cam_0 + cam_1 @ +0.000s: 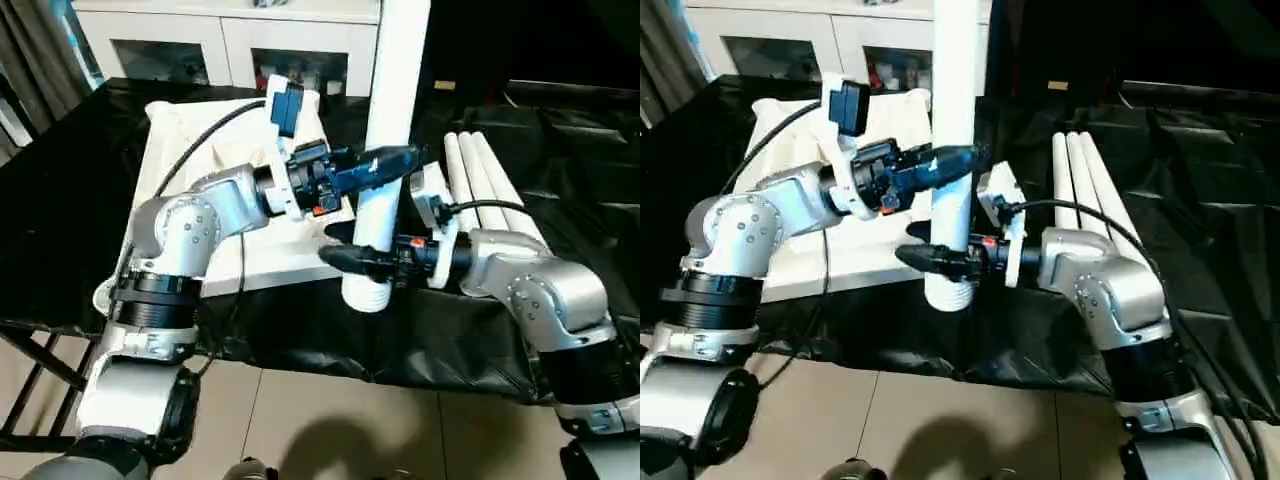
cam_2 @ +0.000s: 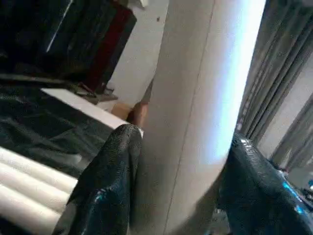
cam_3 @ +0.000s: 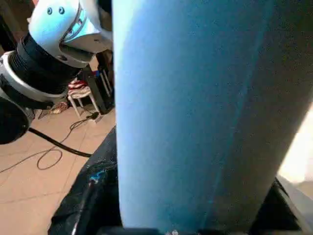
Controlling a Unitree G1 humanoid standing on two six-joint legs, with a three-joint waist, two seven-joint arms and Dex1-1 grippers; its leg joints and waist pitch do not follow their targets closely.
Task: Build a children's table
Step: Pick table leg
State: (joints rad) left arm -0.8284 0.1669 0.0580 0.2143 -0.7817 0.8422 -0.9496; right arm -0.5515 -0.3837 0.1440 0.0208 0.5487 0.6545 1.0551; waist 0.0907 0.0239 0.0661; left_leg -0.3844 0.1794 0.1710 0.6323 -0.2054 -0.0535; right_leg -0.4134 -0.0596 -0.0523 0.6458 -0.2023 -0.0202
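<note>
— While the big black-sheeted work table (image 1: 560,140) spreads out under everything, what lies on it?

— Largest of the task's parts is the table top (image 1: 180,150), white, lying flat on the sheet on my left side, behind my left forearm. Three spare legs (image 1: 480,170) lie side by side on the sheet to my right, touching one another. Beyond the work table stands a white glass-door cabinet (image 1: 230,40).

— And the fourth leg?

— That held leg (image 1: 392,120) stands nearly upright between my two arms, its ribbed lower end hanging just over the near edge of the work table, its upper end running out past the top of the head view.

— How are your arms set?

— My left arm (image 1: 190,230) bends at the elbow and reaches across toward the right, wrist turned so the left gripper (image 1: 395,160) comes at the leg sideways, at mid-height. My right arm (image 1: 540,280) reaches inward from the right, forearm about level, and the right gripper (image 1: 350,262) meets the leg lower down, near its ribbed end.

— The jaws?

— My left fingers (image 2: 105,186) sit one on each side of the tube, clamped on it. My right fingers (image 3: 88,196) flank the tube the same way; the far one is mostly hidden, so I judge, rather than plainly see, that they pinch it too.
</note>
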